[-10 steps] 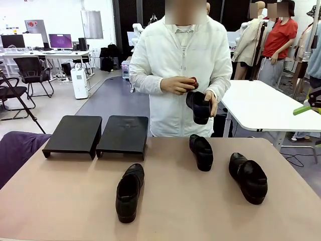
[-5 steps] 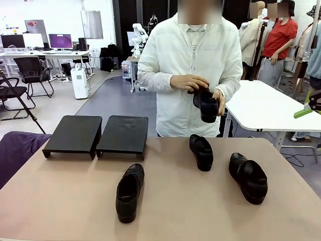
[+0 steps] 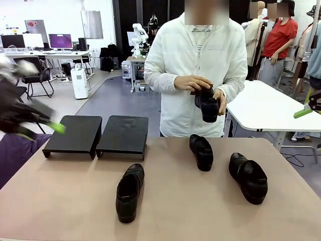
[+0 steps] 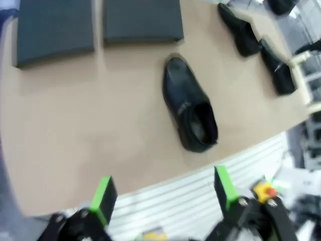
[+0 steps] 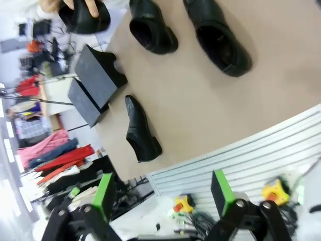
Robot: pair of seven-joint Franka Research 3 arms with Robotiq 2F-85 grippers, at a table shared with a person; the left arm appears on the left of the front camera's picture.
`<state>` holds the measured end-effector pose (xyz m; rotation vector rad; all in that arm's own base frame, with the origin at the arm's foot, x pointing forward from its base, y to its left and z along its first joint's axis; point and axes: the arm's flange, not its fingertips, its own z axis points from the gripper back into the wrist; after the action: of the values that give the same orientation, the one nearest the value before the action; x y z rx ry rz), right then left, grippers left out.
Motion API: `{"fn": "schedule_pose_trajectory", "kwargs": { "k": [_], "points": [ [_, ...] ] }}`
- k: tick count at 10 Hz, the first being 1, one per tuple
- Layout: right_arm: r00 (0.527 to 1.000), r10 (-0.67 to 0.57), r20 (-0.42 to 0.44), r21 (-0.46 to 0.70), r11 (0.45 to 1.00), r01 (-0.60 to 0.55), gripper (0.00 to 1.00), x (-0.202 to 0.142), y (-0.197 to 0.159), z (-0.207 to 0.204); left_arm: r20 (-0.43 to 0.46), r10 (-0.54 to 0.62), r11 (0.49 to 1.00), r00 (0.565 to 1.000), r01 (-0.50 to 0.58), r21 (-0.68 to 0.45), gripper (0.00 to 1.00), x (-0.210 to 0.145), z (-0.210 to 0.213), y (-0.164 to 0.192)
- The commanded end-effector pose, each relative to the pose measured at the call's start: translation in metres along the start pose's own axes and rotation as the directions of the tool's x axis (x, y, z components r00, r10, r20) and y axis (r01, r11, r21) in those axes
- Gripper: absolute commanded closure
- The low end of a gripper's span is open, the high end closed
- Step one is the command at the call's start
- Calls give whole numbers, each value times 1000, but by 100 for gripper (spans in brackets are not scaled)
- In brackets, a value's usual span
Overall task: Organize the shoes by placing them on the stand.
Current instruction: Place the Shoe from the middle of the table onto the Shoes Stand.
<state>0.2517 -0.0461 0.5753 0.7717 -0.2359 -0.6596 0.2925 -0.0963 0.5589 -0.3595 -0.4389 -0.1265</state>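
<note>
Three glossy black shoes lie on the tan table: one near the front [image 3: 129, 193], one in the middle [image 3: 201, 151] and one to the right [image 3: 248, 177]. A person at the far side holds another shoe [image 3: 208, 105] in both hands above the table. The stand is two low black platforms [image 3: 74, 134] [image 3: 123, 134] at the back left, with nothing on them. My left gripper [image 4: 163, 191] is open, hovering high to the left of the near shoe [image 4: 190, 110]; its arm [image 3: 25, 118] shows blurred at the left. My right gripper [image 5: 163, 193] is open above the table's front edge, with its green-padded finger [image 3: 302, 110] at the right.
The table's slatted front edge [image 5: 241, 155] shows in both wrist views. A purple cloth [image 3: 15, 150] lies off the left corner. A white table [image 3: 266, 105] stands behind on the right. Bare tabletop [image 3: 60, 196] lies in front of the stand.
My left arm has swung into view at the left, blurred by motion. The person has shifted slightly right, still turning the shoe in both hands. The shoes on the table have not moved.
</note>
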Motion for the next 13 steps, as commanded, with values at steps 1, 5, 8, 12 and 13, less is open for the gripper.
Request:
{"fn": "schedule_pose_trajectory", "kwargs": {
  "k": [1, 5, 8, 12, 13],
  "points": [
    [1000, 1, -1, -3, 1000, -1, 0, -1, 0, 2, -69, 95, 976, 993, -79, 205, 0, 44, -93, -84],
    [1000, 1, -1, -3, 1000, -1, 0, -1, 0, 2, -187, 4, 1000, 982, -9, -25, 0, 18, -131, -115],
    [1000, 1, -1, -3, 1000, -1, 0, -1, 0, 2, -57, 78, 989, 995, -70, 131, 0, 9, -166, -144],
    [1000, 1, -1, -3, 1000, -1, 0, -1, 0, 2, -346, 30, 994, 938, 7, 106, 0, 22, -237, -157],
    [1000, 1, -1, -3, 1000, -1, 0, -1, 0, 2, -391, 37, 992, 920, 13, 125, 0, 19, -252, -155]
  ]
}}
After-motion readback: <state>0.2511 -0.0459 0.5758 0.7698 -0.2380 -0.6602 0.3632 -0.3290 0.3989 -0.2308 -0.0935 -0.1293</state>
